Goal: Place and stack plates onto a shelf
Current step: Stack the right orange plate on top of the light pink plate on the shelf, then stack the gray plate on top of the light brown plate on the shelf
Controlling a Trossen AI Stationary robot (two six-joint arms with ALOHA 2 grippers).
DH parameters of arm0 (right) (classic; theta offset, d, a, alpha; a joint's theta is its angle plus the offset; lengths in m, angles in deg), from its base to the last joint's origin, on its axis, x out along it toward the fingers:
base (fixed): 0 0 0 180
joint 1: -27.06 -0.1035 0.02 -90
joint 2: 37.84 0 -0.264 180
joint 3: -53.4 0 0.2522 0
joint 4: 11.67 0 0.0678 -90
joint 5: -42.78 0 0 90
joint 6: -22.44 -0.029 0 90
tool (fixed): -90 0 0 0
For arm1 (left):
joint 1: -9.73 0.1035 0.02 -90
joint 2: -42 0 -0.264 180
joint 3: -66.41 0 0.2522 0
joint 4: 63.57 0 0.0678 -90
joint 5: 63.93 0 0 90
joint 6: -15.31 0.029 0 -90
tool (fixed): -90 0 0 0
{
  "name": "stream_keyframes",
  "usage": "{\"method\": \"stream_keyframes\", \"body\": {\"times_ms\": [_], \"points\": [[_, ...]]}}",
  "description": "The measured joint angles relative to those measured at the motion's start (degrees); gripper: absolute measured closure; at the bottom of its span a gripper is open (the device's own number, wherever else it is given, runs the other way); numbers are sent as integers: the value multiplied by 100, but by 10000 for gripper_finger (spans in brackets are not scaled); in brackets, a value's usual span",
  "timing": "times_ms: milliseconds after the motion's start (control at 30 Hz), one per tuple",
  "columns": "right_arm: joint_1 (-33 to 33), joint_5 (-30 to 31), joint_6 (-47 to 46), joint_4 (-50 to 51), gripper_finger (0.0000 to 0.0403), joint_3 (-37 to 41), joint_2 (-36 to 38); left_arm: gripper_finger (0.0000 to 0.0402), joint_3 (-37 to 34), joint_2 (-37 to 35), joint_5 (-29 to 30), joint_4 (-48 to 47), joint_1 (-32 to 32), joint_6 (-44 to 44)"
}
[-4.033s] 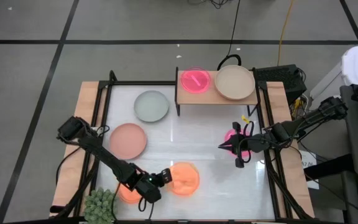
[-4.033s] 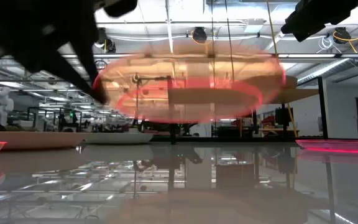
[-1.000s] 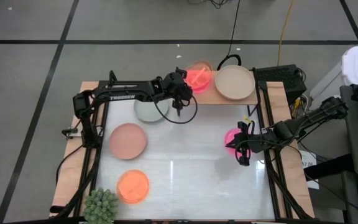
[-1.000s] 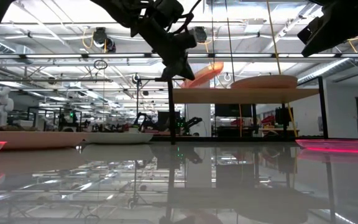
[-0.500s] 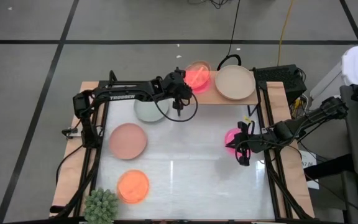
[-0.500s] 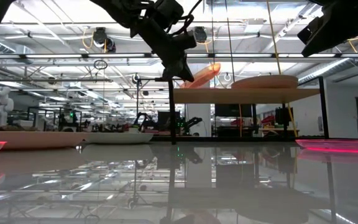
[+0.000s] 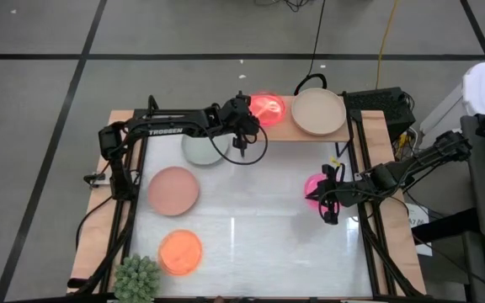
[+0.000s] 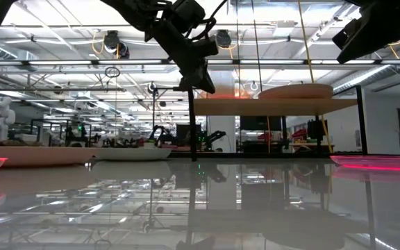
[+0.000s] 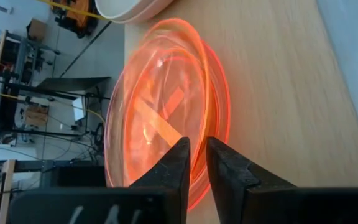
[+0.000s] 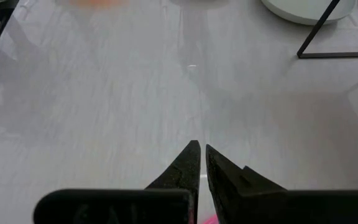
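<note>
On the left half of the shelf an orange plate is tilted over a magenta plate. A beige plate sits on the shelf's right half. My left gripper is at the orange plate's near rim, its fingers a narrow gap apart on either side of it. My right gripper hangs shut over another magenta plate at the table's right. A grey-green plate, a dusty-pink plate and a second orange plate lie flat on the table. My left gripper comes at the orange plate's near rim slanting down from the table's left. The rim runs through the gap between its fingertips. I cannot tell whether the fingers touch it. The plate is still tilted over the magenta plate.
A spiky green plant stands at the near left corner. The shelf's black legs stand at the far side. The white tabletop between the plates is bare in the middle. Wooden rails run along the table's left and right sides.
The orange plate was held tilted over the near part of the table, the rim away from my left gripper raised. It has come over the magenta plate on the shelf, still tilted. My left arm has moved to the shelf; my right arm has hardly moved.
</note>
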Motion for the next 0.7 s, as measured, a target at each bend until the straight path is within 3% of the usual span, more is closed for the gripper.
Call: {"method": "stream_keyframes", "body": {"times_ms": [367,600,700], "points": [[0,0,12,0,392,0,0,332,0,0,2,14,-70,-161],[0,0,2,0,392,0,0,282,0,-50,33,-73,-121,-599],[0,0,0,0,392,0,-2,266,-7,-114,373,-111,-269,-811]]}}
